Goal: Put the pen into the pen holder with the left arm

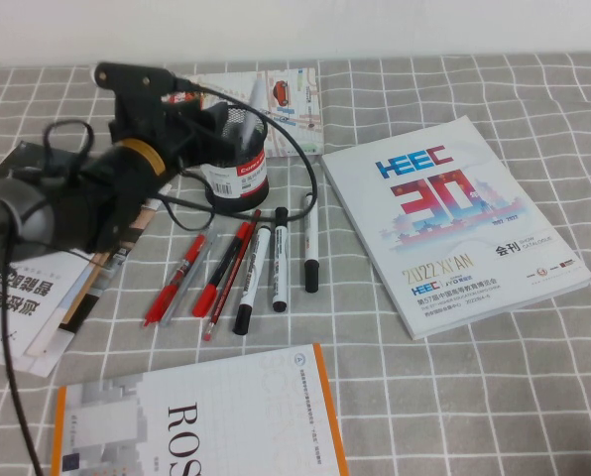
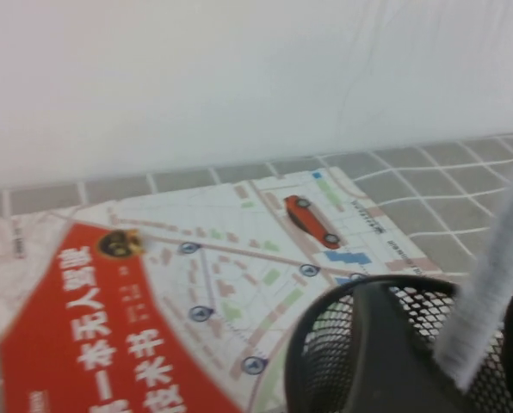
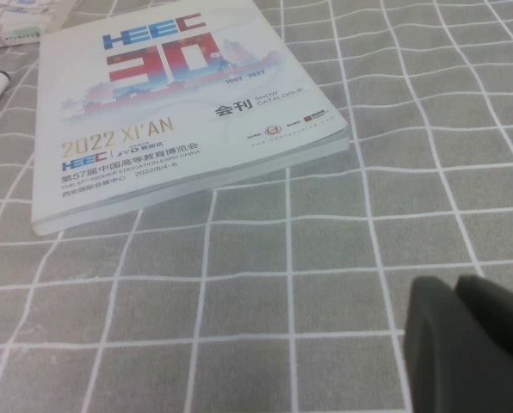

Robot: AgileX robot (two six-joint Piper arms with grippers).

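Broadly: white wall [image 1: 375, 25]; left claw [image 1: 211, 104] over pen holder [image 1: 238, 164], unclear; right claw [image 3: 463, 344] together over checked cloth [image 3: 239, 301].

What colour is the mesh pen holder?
Black pen holder, with a white-and-red label band; clearest in the high view.

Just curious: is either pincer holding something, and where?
Seemingly nothing: left pincer, over the pen holder, open around the pen's top; right pincer empty, low over the tablecloth.

Red pens [image 1: 181, 278], black-capped markers [image 1: 279, 263], catalogue [image 1: 454, 218]
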